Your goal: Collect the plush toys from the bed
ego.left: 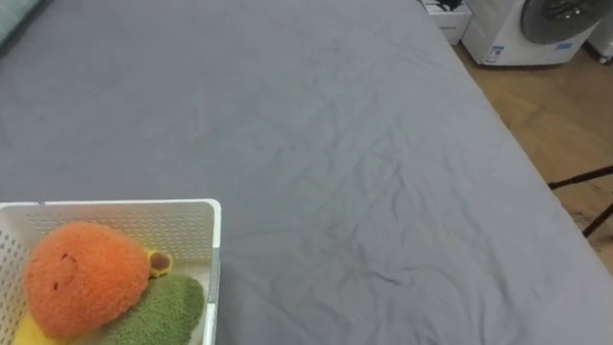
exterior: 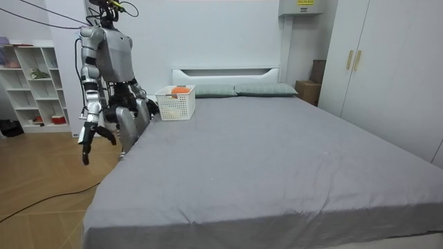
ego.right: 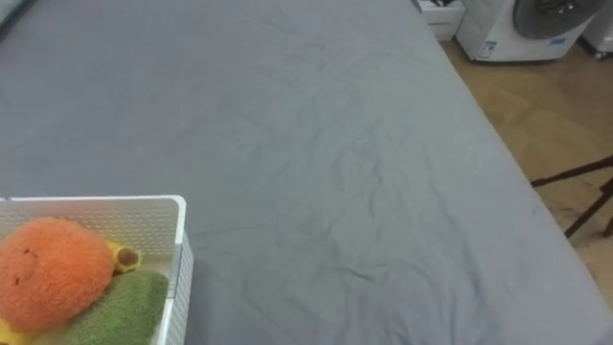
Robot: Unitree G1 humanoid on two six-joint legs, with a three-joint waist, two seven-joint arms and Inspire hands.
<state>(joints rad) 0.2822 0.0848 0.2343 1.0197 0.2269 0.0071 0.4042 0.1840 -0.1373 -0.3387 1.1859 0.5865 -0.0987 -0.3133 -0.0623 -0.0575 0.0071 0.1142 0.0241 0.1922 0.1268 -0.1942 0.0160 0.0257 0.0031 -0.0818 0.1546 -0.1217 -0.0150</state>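
A white slatted basket (ego.left: 115, 205) stands on the grey bed (ego.left: 335, 144) at the lower left of the eye views. Inside it lie a round orange plush toy (ego.left: 84, 276), a green plush toy (ego.left: 158, 311) and a small yellow toy (ego.left: 159, 261). The sheet around the basket is bare and wrinkled. In the room view I stand at the bed's side on the room view's left, next to the basket (exterior: 175, 104) near the headboard. My right hand (exterior: 86, 137) hangs by my side with open fingers. My left hand (exterior: 148, 108) is low beside the basket.
The bed's right edge drops to a wooden floor (ego.left: 565, 125) with a white appliance (ego.left: 536, 29) and black stand legs (ego.left: 584, 177). Two pillows (exterior: 263, 89) lie at the headboard. A white shelf (exterior: 34, 90) stands behind me, a wardrobe (exterior: 387, 69) across the room.
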